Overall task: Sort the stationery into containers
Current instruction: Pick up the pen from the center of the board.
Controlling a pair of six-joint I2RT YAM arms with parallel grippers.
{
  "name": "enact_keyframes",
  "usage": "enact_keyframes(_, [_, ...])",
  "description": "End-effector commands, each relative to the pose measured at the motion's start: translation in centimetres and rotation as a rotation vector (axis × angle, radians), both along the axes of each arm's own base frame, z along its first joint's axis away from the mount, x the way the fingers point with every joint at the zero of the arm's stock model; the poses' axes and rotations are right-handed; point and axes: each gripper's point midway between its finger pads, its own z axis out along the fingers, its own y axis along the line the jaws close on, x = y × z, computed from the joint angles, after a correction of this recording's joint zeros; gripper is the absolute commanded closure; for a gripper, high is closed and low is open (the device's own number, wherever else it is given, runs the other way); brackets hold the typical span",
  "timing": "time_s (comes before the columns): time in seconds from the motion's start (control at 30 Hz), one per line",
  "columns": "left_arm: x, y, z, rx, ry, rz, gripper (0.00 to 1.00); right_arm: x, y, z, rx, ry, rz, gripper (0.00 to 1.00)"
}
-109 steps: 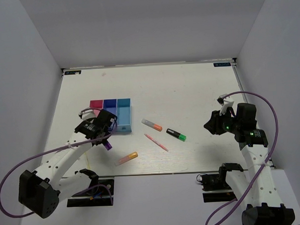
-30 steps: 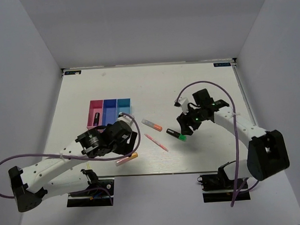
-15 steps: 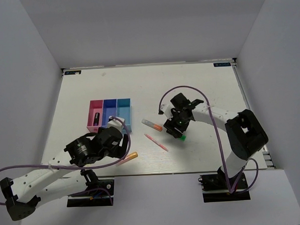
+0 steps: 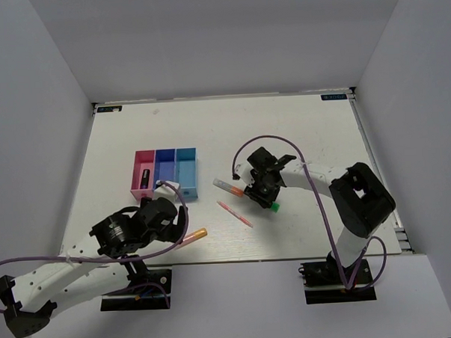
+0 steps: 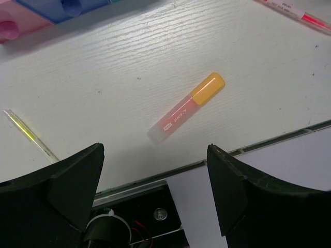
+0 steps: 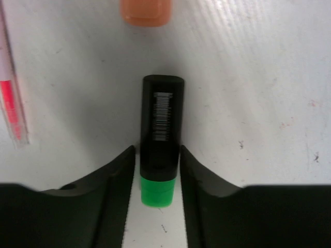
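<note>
Near the middle of the white surface, the right gripper has its jaws pressed against both sides of a black-and-green highlighter lying flat beside a thin pink pen. Toward the near edge, the left gripper hangs with jaws wide apart and holding nothing above a pink-and-orange highlighter, with the three-compartment tray farther back.

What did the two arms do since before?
The left end effector dropped the purple-capped marker in the pink compartment, pulled back, and hangs open over the pink-and-orange highlighter. The right end effector swung in and clamped the black-and-green highlighter. The tray, grey-and-orange highlighter and thin pink pen stayed put.
</note>
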Motion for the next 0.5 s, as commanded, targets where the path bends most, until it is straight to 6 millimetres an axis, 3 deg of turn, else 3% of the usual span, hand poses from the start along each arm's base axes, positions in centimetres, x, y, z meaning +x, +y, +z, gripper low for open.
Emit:
enact_keyframes(0.0, [0.0, 0.6, 0.0, -0.012, -0.017, 0.028, 0.09, -1.8, -1.2, -3.1, -0.096, 0.048, 0.008, 0.58])
enact_keyframes(0.17, [-0.1, 1.1, -0.2, -0.011, -0.017, 0.045, 0.09, -2.1, -1.3, -3.1, -0.109, 0.065, 0.004, 0.8])
enact_keyframes(0.27, [-0.2, 1.2, 0.2, -0.038, -0.03, 0.051, 0.09, -2.4, -1.1, -2.4, -0.103, 0.084, 0.007, 0.99])
enact_keyframes(0.37, [-0.3, 1.3, 0.5, -0.051, -0.037, 0.056, 0.09, -2.5, -0.3, -0.5, -0.069, 0.1, 0.023, 1.0])
enact_keyframes(0.47, [-0.3, 1.4, 1.1, -0.072, -0.049, 0.059, 0.09, -2.1, 1.7, 3.1, 0.02, 0.089, 0.051, 1.0])
